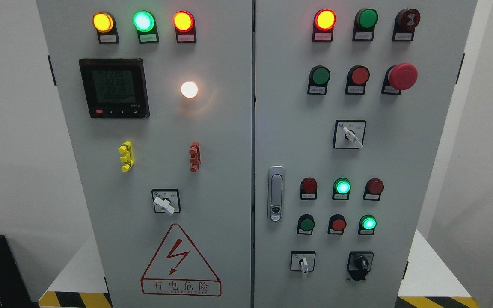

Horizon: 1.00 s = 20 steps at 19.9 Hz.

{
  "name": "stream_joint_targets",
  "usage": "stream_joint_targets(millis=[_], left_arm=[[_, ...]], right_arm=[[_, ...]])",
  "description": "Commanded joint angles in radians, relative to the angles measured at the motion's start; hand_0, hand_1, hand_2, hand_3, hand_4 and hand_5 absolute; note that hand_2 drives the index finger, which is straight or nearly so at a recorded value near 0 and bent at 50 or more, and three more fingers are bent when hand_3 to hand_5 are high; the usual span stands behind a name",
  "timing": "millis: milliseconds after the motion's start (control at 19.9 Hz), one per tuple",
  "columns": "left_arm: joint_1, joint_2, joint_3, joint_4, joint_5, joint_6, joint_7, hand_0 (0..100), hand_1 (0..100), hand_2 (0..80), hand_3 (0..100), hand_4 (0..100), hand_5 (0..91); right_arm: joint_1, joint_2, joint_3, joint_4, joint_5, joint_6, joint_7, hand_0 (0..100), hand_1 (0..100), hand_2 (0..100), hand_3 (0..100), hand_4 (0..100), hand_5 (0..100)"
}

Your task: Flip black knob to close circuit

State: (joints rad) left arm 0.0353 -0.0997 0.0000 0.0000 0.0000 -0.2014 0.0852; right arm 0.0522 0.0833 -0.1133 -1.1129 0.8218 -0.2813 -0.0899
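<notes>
Black rounded knob (361, 262), seemingly plastic

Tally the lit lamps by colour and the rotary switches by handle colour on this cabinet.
Green lamps: 3
Red lamps: 2
Yellow lamp: 1
White lamp: 1
White switches: 3
Black knob: 1
Total: 11

cabinet (229, 128) upright | black knob (361, 262) lower right, untouched | meter (114, 87) lit

knob (360, 262) at lower right of cabinet's right door (357, 162)
</notes>
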Motion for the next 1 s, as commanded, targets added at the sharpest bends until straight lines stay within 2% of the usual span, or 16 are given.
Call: stream_joint_targets(millis=[0, 301, 653, 803, 954], left_arm=[[0.000, 0.000, -0.020, 0.022, -0.020, 0.000, -0.001, 12, 56, 0.0, 0, 0, 0.0], [0.000, 0.000, -0.020, 0.022, -0.020, 0.000, -0.002, 12, 56, 0.0, 0, 0, 0.0], [0.000, 0.000, -0.020, 0.022, -0.021, 0.000, -0.002, 12, 56, 0.0, 0, 0, 0.0], [0.000, 0.000, -0.021, 0.022, -0.020, 0.000, -0.001, 12, 56, 0.0, 0, 0, 0.0], [0.000, 0.000, -0.020, 0.022, -0.020, 0.000, -0.002, 12, 56, 0.0, 0, 0, 0.0]], right_arm=[[0.001, 0.041, -0.068, -0.306, 0.094, 0.004, -0.002, 0, 10, 78, 94, 77, 80], [-0.012, 0.042, -0.074, -0.390, 0.143, 0.007, -0.001, 0, 11, 77, 94, 77, 79], [-0.025, 0.044, -0.074, -0.482, 0.226, 0.132, 0.041, 0, 12, 77, 95, 77, 80], [-0.038, 0.044, -0.074, -0.504, 0.246, 0.163, 0.053, 0, 11, 78, 95, 78, 80], [-0.049, 0.044, -0.072, -0.533, 0.247, 0.206, 0.082, 0, 10, 78, 95, 78, 80]])
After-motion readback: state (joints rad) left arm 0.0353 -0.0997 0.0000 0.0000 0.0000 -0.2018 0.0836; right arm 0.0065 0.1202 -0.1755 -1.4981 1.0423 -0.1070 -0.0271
